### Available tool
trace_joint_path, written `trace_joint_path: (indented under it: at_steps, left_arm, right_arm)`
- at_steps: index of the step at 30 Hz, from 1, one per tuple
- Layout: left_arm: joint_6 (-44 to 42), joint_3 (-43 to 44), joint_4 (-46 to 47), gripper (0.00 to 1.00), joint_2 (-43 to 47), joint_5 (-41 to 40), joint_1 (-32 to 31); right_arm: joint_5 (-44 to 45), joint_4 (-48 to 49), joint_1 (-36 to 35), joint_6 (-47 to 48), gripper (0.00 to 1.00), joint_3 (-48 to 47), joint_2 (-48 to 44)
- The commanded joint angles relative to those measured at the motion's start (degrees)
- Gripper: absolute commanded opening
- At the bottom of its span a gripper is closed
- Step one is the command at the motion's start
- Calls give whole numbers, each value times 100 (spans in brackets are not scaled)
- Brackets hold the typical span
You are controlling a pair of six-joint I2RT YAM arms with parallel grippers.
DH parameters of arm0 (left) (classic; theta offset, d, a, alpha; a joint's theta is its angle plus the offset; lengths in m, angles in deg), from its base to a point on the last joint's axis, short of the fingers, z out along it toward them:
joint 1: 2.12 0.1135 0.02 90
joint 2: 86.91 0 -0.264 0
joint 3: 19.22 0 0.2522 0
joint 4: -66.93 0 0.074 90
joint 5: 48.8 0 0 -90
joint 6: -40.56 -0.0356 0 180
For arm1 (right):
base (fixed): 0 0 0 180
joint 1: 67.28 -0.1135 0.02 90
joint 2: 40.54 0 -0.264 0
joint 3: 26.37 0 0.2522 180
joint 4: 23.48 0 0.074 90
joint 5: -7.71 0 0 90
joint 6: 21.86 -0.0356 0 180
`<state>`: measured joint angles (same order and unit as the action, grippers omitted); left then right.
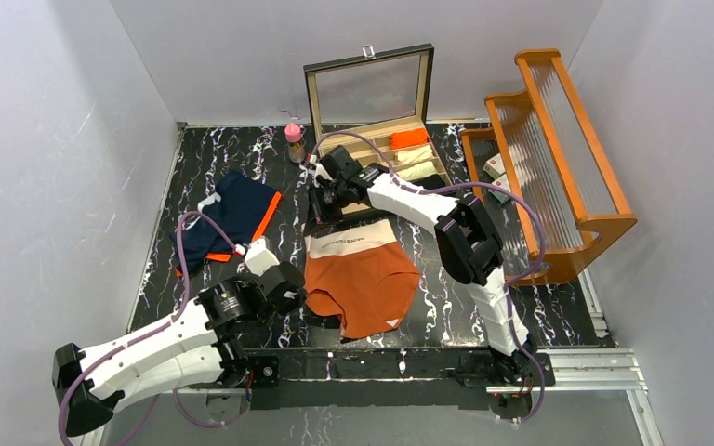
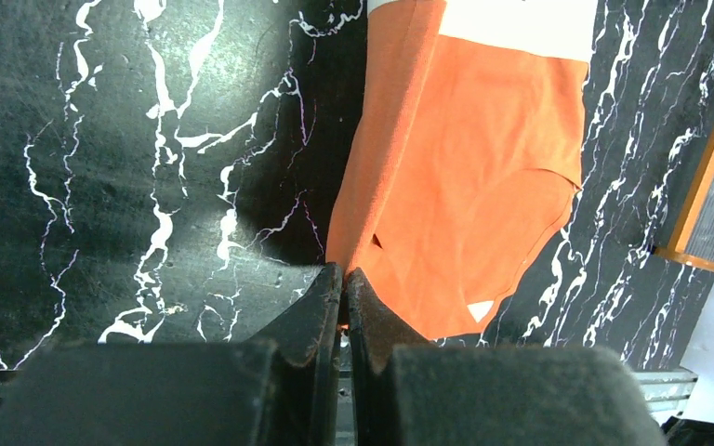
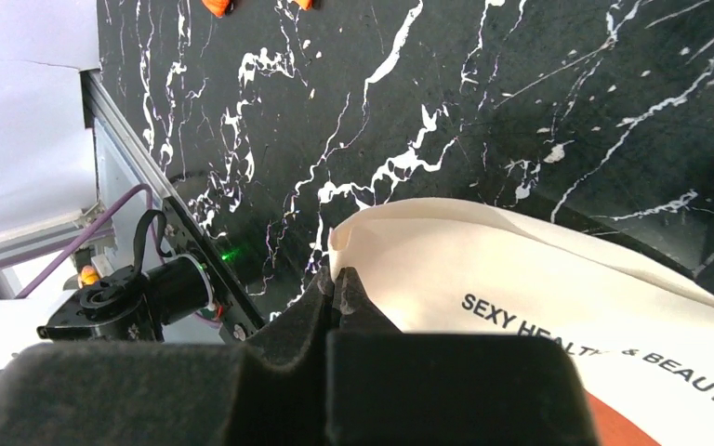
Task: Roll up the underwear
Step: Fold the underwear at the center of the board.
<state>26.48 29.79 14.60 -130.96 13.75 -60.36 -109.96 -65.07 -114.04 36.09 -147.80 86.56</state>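
Observation:
The rust-orange underwear point(image 1: 363, 279) lies flat in the middle of the black marble table, its white printed waistband point(image 1: 349, 243) on the far side. My left gripper point(image 1: 299, 295) is at its near left edge. In the left wrist view the jaws point(image 2: 344, 279) are shut with a bit of the orange cloth point(image 2: 465, 186) pinched between them. My right gripper point(image 1: 323, 200) is at the waistband's far left corner. In the right wrist view it point(image 3: 337, 276) is shut on the corner of the waistband point(image 3: 483, 269). The navy underwear with orange trim point(image 1: 232, 212) lies apart at the left.
An open wooden box with a glass lid point(image 1: 372, 93) stands at the back, with rolled garments point(image 1: 409, 138) in its compartments. A pink-capped bottle point(image 1: 294, 141) stands left of it. An orange wooden rack point(image 1: 558, 149) stands at the right. White walls close in on both sides.

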Motion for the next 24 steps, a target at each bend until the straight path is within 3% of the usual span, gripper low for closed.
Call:
trace_joint_path:
  at_steps: [1, 7, 11, 24]
  left_arm:
    - [141, 148, -468, 0, -12, -413, -3]
    - [-236, 415, -179, 0, -586, -349, 5]
    - [-430, 513, 420, 0, -1299, -42, 5]
    - [-922, 1488, 1995, 0, -2825, 1143, 14]
  right_arm:
    - [119, 443, 66, -9, 1, -265, -100]
    - [120, 791, 437, -49, 1, 338, -499]
    - [-328, 1184, 890, -131, 1, 1015, -775]
    - [-328, 722, 1644, 502, 1, 1934, -1218]
